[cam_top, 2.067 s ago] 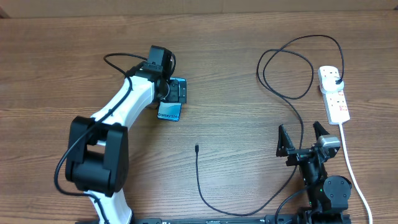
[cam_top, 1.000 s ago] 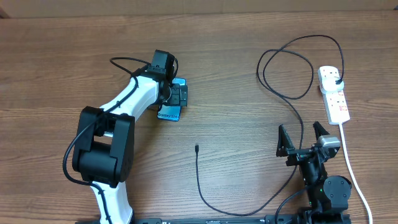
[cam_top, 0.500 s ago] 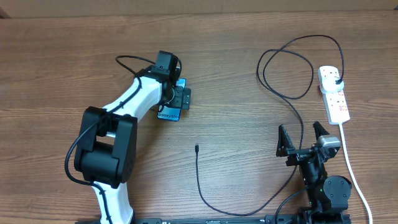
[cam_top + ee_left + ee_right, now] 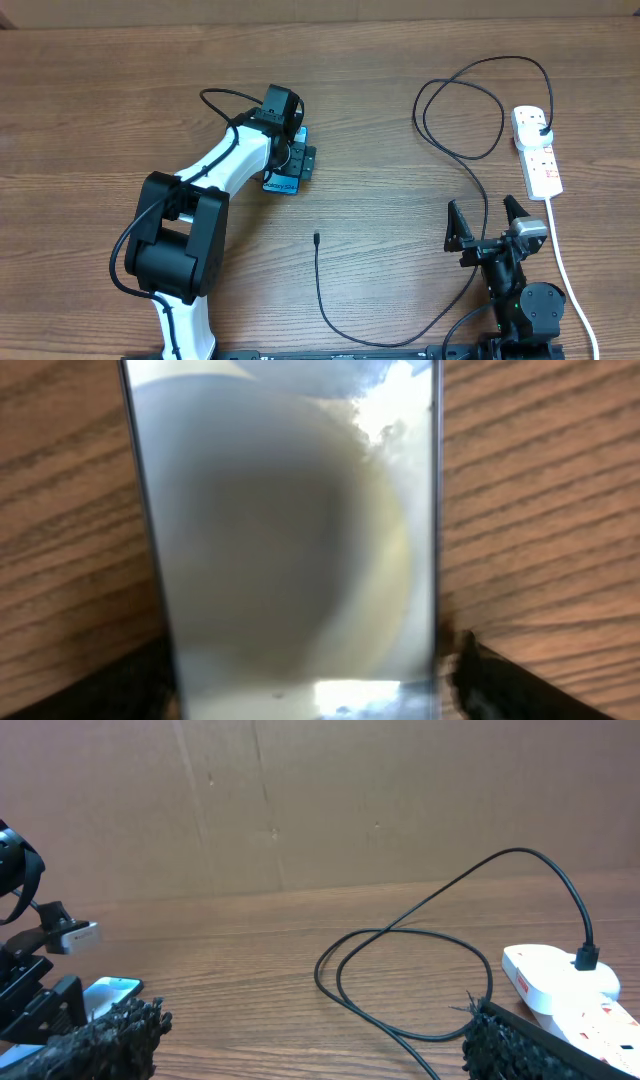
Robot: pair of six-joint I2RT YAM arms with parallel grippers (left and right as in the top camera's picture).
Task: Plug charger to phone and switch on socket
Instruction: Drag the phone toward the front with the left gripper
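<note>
Blue phone [image 4: 283, 185] flat on table [image 4: 100, 90], between fingers [image 4: 495, 685] of left end effector [image 4: 300, 162].

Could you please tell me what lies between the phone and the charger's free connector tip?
Only bare wooden table: in the overhead view, nothing sits on the stretch from the phone to the connector tip.

A brown wood-grain table [image 4: 120, 90] spans the whole scene, and a plain tan cardboard wall [image 4: 400, 800] stands along its far edge.
</note>
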